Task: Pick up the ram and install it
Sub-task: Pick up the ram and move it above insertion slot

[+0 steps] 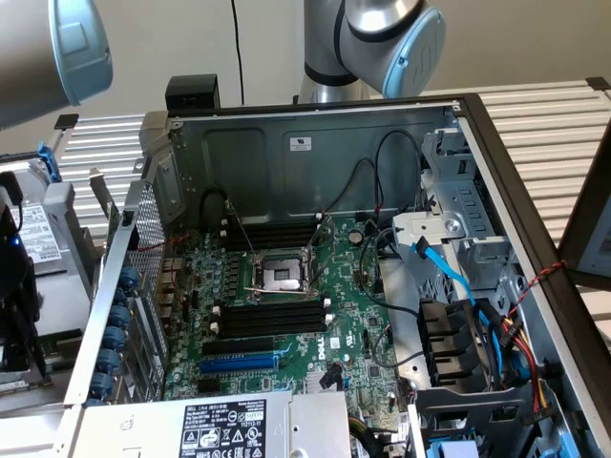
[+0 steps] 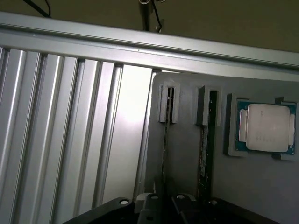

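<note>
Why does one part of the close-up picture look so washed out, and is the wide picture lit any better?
Wrist view: glare whitens the ribbed metal table beside the grey tray, and the processor shines too; the ram sticks on edge look dark. Exterior view: the motherboard is evenly lit, while the slatted table beside the case looks pale.

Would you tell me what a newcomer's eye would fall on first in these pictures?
In the exterior view, the open computer case with its green motherboard sits in the middle, the robot arm rising behind its back wall. In the wrist view, a silver processor lies in a grey tray beside two ram sticks standing on edge, and the gripper is nearest the stick farther from the processor.
</note>
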Robot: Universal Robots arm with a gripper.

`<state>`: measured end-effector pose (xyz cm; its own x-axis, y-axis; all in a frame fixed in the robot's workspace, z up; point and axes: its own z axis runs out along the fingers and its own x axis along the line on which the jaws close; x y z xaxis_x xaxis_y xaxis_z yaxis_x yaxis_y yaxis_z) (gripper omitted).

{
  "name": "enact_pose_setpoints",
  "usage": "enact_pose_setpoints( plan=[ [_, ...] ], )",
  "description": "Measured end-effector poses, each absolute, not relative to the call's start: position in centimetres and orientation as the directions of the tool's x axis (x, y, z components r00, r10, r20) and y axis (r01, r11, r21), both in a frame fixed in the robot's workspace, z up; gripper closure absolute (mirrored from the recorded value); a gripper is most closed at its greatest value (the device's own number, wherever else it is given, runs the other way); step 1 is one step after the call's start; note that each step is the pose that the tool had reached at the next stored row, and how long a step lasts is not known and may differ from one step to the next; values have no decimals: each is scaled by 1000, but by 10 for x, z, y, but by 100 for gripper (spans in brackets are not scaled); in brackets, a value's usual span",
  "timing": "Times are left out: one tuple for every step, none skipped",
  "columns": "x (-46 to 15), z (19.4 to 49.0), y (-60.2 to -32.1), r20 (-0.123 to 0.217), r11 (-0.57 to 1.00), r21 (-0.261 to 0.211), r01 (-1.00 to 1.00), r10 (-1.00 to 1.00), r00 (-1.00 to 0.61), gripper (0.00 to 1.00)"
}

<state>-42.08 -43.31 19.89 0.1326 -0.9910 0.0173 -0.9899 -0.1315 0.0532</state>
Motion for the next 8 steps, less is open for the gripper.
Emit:
enact_pose_setpoints(
  plan=[
    [-421,199,-433,17,-132,53,-990,-991,133,87],
    [-421,199,-433,17,-132,53,-990,-991,133,87],
    [-421,199,-433,17,-131,53,-990,-991,133,87],
    [-421,199,-433,17,-132,53,-990,-991,133,87],
    [-421,199,-433,17,-131,53,-990,-991,133,87],
    [-421,199,-433,17,-132,53,-990,-991,133,87],
    [-421,199,-433,17,-132,53,-990,-991,133,87],
    [-421,199,-433,17,-132,53,-990,-991,133,87]
  ],
)
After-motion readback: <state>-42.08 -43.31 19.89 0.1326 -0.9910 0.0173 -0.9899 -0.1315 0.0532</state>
